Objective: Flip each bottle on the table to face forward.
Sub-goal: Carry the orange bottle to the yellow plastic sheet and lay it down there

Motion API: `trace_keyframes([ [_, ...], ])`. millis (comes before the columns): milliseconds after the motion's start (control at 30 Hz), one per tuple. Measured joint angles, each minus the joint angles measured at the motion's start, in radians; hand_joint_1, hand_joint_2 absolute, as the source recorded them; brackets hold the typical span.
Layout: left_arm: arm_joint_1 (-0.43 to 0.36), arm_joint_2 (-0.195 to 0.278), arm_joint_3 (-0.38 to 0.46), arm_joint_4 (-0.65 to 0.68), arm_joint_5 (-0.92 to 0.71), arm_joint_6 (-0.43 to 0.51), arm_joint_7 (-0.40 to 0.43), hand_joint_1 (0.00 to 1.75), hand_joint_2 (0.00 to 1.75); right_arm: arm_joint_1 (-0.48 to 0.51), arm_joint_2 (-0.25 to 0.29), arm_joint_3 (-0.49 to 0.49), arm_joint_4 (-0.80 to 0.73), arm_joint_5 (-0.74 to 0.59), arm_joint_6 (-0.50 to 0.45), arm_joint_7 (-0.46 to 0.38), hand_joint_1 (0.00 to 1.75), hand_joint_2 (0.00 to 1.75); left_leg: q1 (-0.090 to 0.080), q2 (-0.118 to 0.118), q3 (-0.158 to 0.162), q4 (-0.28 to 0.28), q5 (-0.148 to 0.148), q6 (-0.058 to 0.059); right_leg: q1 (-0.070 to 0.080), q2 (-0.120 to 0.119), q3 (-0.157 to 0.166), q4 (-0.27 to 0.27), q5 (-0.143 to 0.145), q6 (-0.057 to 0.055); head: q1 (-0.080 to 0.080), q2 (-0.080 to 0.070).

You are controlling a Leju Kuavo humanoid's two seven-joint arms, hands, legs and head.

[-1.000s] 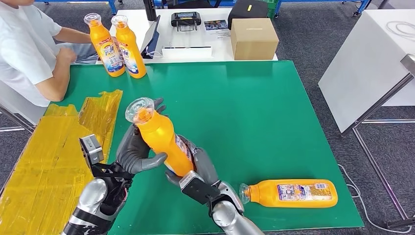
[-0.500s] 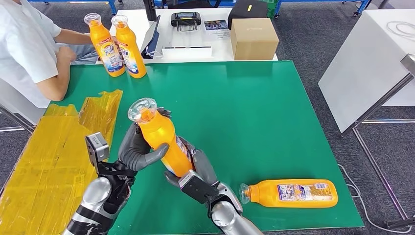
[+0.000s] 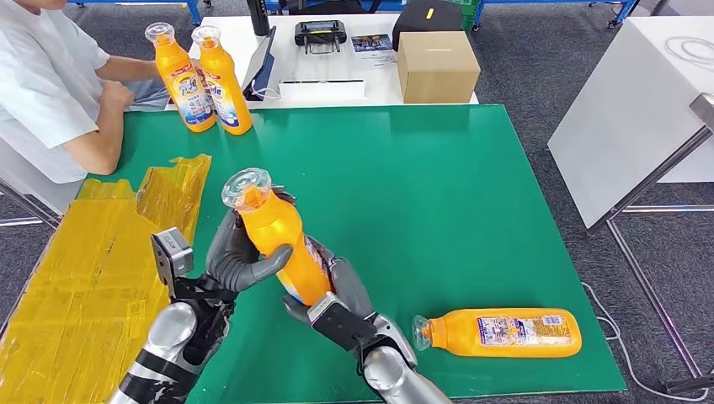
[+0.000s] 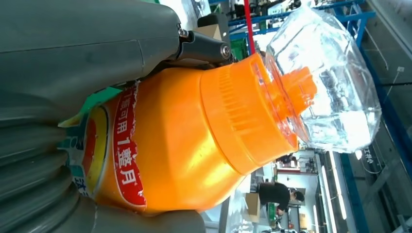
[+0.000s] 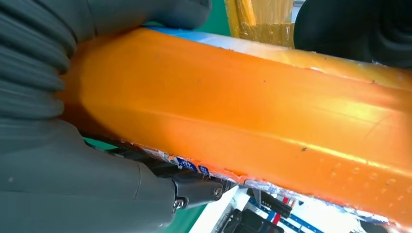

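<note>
Two bottles (image 3: 202, 80) stand upright at the desk's (image 3: 438, 185) far left corner, seemingly done; one orange bottle (image 3: 278, 244) is tilted above the near desk, the left hand (image 3: 240, 257) wrapped around its upper body, the right hand (image 3: 341, 290) gripping its base; another bottle (image 3: 505, 332) lies on its side near the front edge, apparently untouched; the held bottle's label reads "可用1整月" in the left wrist view.
</note>
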Motion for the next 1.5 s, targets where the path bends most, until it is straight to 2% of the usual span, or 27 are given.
trace_keyframes([
  [200, 0.001, 0.006, 0.025, -0.002, -0.036, 0.057, -0.013, 1.75, 1.75, 0.021, -0.011, -0.001, -0.093, -0.005, -0.035, -0.019, 0.0, 1.75, 0.0, 0.0, 0.0, 0.0, 0.0, 0.0, 0.0, 0.0, 0.0, 0.0, 0.0, 0.0, 0.0, 0.0],
  [300, 0.0, 0.018, 0.048, -0.013, -0.136, 0.158, -0.033, 1.75, 1.75, 0.045, -0.02, -0.005, -0.161, -0.009, -0.065, -0.037, 0.0, 1.75, 0.0, 0.0, 0.0, 0.0, 0.0, 0.0, 0.0, 0.0, 0.0, 0.0, 0.0, 0.0, 0.0, 0.0],
  [400, -0.01, 0.047, 0.081, -0.034, -0.397, 0.353, -0.033, 1.75, 1.75, 0.081, -0.034, -0.021, -0.264, -0.009, -0.099, -0.049, 0.0, 1.75, 0.0, 0.0, 0.0, 0.0, 0.0, 0.0, 0.0, 0.0, -0.001, 0.0, 0.0, 0.0, 0.0, 0.0],
  [467, -0.026, 0.078, 0.103, -0.039, -0.656, 0.48, 0.014, 1.75, 1.75, 0.111, -0.047, -0.041, -0.344, -0.007, -0.12, -0.053, 0.0, 1.75, 0.0, 0.0, 0.0, 0.0, 0.0, 0.0, 0.0, 0.0, -0.001, 0.0, 0.0, 0.0, 0.0, 0.0],
  [533, -0.043, 0.113, 0.12, -0.038, -0.91, 0.559, 0.086, 1.75, 1.75, 0.141, -0.06, -0.064, -0.423, -0.003, -0.136, -0.059, 0.0, 1.75, 0.0, 0.0, 0.0, 0.0, 0.0, 0.0, 0.0, 0.0, -0.001, 0.0, 0.0, 0.0, 0.0, 0.0],
  [600, -0.055, 0.142, 0.133, -0.031, -1.081, 0.592, 0.144, 1.75, 1.75, 0.167, -0.071, -0.086, -0.489, -0.003, -0.145, -0.064, 0.0, 1.75, 0.0, 0.0, 0.0, 0.0, 0.0, 0.0, 0.0, 0.0, -0.001, 0.0, 0.0, 0.0, 0.0, 0.0],
  [767, -0.082, 0.207, 0.14, 0.02, -1.347, 0.578, 0.237, 1.75, 1.75, 0.206, -0.087, -0.132, -0.602, -0.021, -0.139, -0.077, 0.0, 1.75, 0.0, 0.0, 0.0, 0.0, 0.0, 0.0, 0.0, 0.0, -0.001, 0.0, 0.0, 0.0, 0.0, 0.0],
  [967, -0.102, 0.284, 0.099, 0.107, -1.52, 0.497, 0.272, 1.75, 1.75, 0.213, -0.095, -0.156, -0.667, -0.03, -0.114, -0.082, 0.0, 1.75, 0.001, 0.001, 0.0, 0.0, 0.0, 0.0, 0.0, 0.001, -0.001, 0.0, 0.0, 0.0, 0.0, 0.0],
  [1167, -0.116, 0.389, 0.015, 0.17, -1.492, 0.375, 0.215, 1.75, 1.75, 0.213, -0.103, -0.166, -0.688, -0.044, -0.083, -0.086, 0.0, 1.75, 0.001, 0.001, 0.0, 0.0, 0.0, 0.0, 0.001, 0.002, -0.001, 0.0, 0.0, 0.0, 0.0, 0.0],
  [1300, -0.119, 0.455, -0.04, 0.2, -1.441, 0.332, 0.171, 1.75, 1.75, 0.212, -0.107, -0.169, -0.69, -0.056, -0.071, -0.093, 0.0, 1.75, 0.001, 0.002, 0.0, 0.0, 0.0, 0.0, 0.001, 0.002, -0.001, 0.0, 0.0, 0.0, 0.0, 0.0],
  [1500, -0.121, 0.51, -0.09, 0.238, -1.407, 0.315, 0.154, 1.75, 1.75, 0.211, -0.108, -0.169, -0.69, -0.064, -0.063, -0.099, 0.0, 1.75, 0.001, 0.002, 0.0, 0.0, 0.0, 0.0, 0.001, 0.002, -0.001, 0.0, 0.0, 0.0, 0.0, 0.0],
])
